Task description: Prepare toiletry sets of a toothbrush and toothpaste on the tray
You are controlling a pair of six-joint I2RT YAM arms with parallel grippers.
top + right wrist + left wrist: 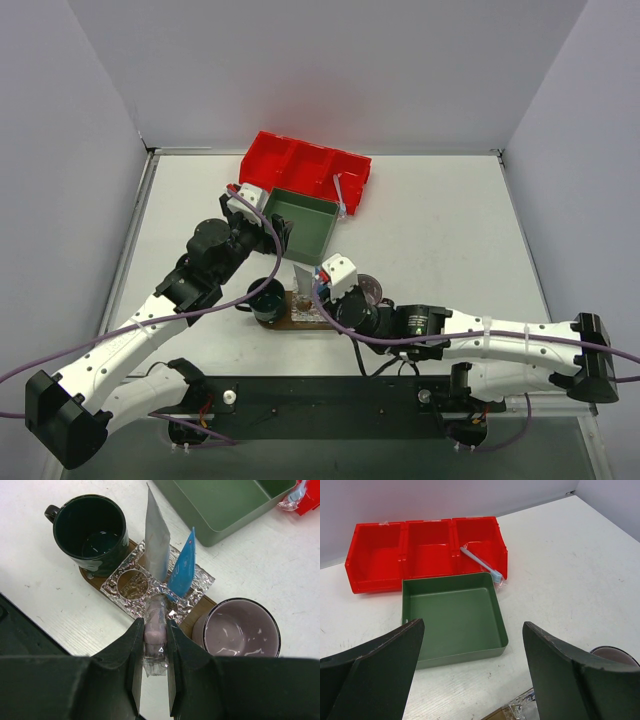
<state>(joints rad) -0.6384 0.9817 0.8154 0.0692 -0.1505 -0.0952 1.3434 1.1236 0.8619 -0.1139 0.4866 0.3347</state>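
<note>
My right gripper [155,628] is shut on a pink toothbrush [156,611] in clear wrap. It stands upright with its lower end in a hole of the foil-covered holder [112,583] on the brown wooden tray [201,610]. A white tube [156,540] and a blue tube [181,567] stand in the same holder. A second wrapped toothbrush [480,564], pale blue, leans over the front edge of the red bin [425,547]. My left gripper [472,625] hangs open and empty over the left edge of the green box [451,612].
A dark green mug [92,532] sits on the tray's left end and a purple mug [240,627] at its right end. The green box [305,225] lies between the tray [300,322] and the red bin [300,165]. White walls enclose the table.
</note>
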